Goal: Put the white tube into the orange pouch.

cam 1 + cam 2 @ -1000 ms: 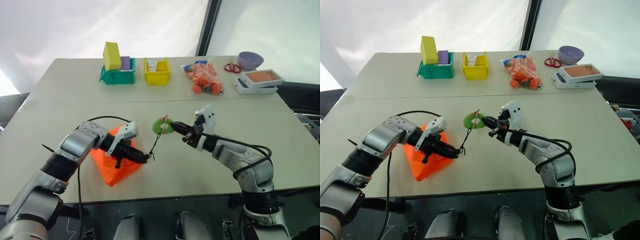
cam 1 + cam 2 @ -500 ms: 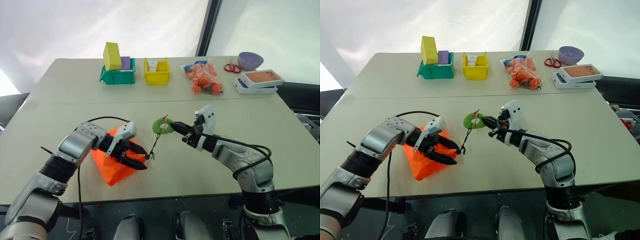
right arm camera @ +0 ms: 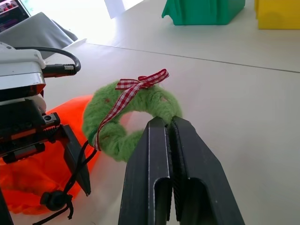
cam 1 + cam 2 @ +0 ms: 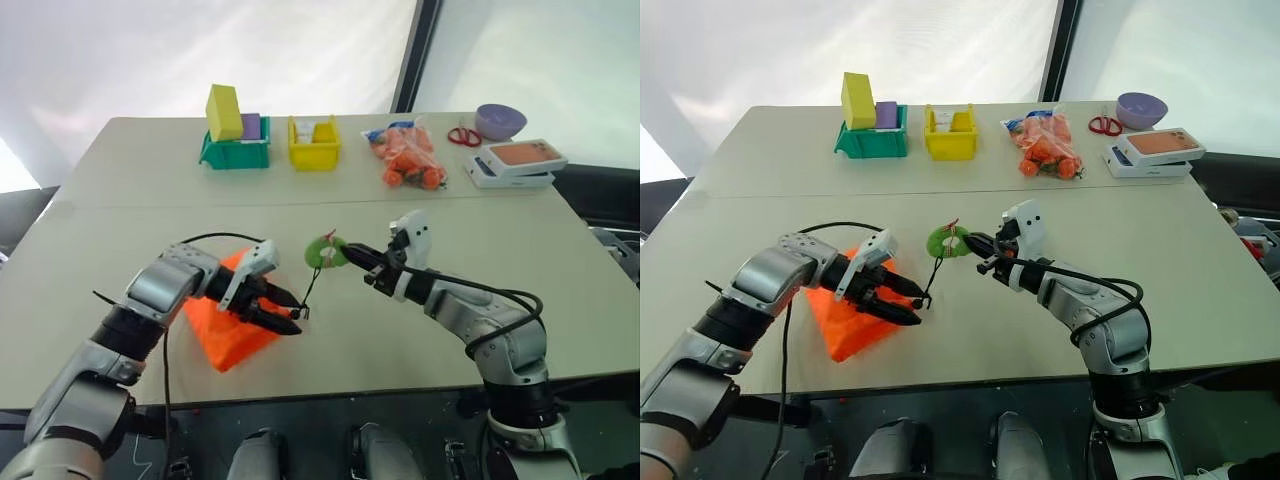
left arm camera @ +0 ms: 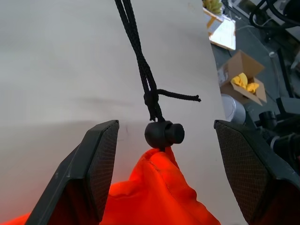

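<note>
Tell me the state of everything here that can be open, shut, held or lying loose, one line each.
left gripper: open, jaws either side of the cord stopper, not gripping.
right gripper: shut on the green tag, holding it above the table.
orange pouch: lying on the table, neck drawn together at the stopper.
black cord: stretched from pouch to tag.
clear bag of orange items: closed, lying at the far side.

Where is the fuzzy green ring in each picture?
Left eye: green ring mid-table, pinched by the right gripper.
Right eye: same spot, centre.
Left wrist: can't see it; black cord leads toward it.
Right wrist: centre, above the fingers.
Shared landmark: orange pouch.
</note>
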